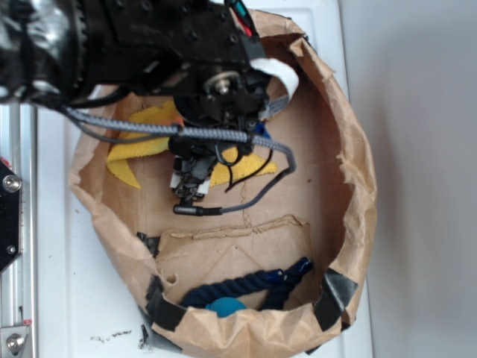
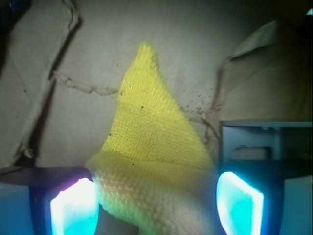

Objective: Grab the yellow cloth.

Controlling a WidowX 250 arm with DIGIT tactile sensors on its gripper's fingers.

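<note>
Exterior view looked almost straight down from above, set well back, taking in the whole brown paper bag (image 1: 350, 186) on the white surface (image 1: 59, 298); the arm entered from 10 o'clock. Wrist view rode on the arm, very close, facing down and forward onto the bag floor, with the gripper (image 2: 156, 198) fingers at 7 and 5 o'clock of the frame. Shared by both: the yellow cloth (image 2: 146, 147) and the creased paper around it.
</note>
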